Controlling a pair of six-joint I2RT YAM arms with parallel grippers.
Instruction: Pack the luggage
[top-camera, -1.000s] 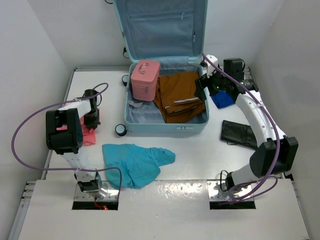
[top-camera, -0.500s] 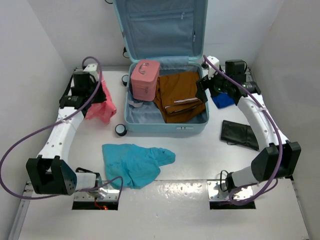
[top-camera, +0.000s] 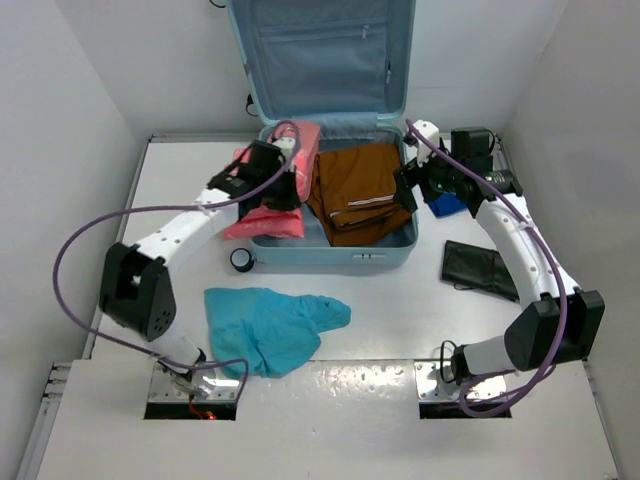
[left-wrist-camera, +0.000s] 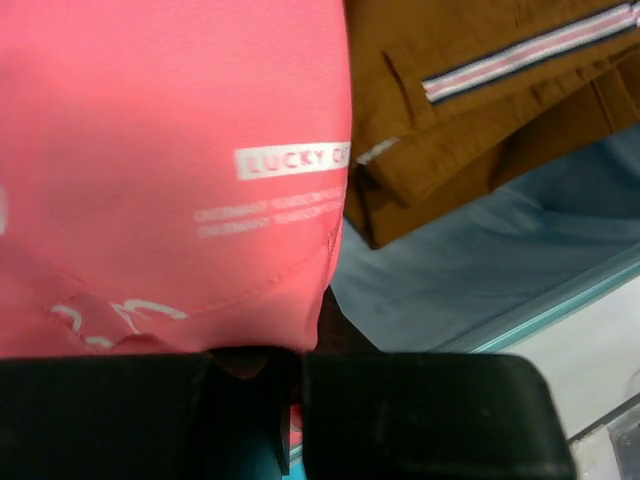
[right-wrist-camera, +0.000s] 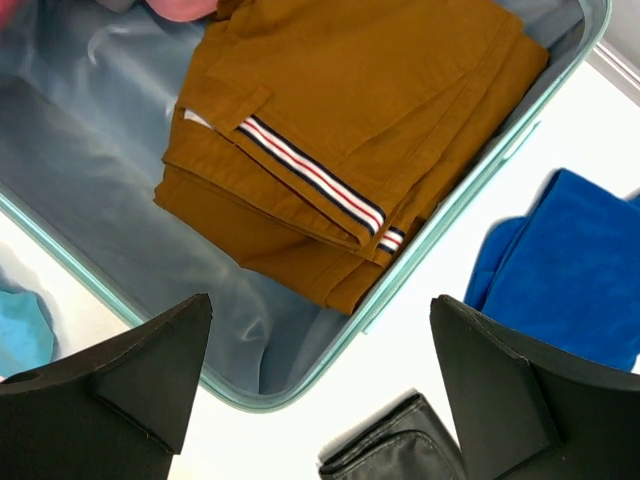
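The luggage (top-camera: 330, 256) lies open at the far middle of the worktop (top-camera: 420, 300). The left gripper (top-camera: 275, 190), pinching a pink garment (top-camera: 262, 222) (white lettering on it), hangs over its left half. The right gripper (right-wrist-camera: 320, 305), spread wide, hovers at its right rim, above folded brown trousers (right-wrist-camera: 350, 130).

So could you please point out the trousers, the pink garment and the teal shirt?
trousers (right-wrist-camera: 350, 110), right wrist view, top fold
pink garment (left-wrist-camera: 170, 100), left wrist view, above the print
teal shirt (top-camera: 265, 325), top view, middle

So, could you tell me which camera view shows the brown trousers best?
The right wrist view: the brown trousers fill it, striped trim clear. The top view shows the trousers nearly whole but small; the left wrist view catches only one corner.
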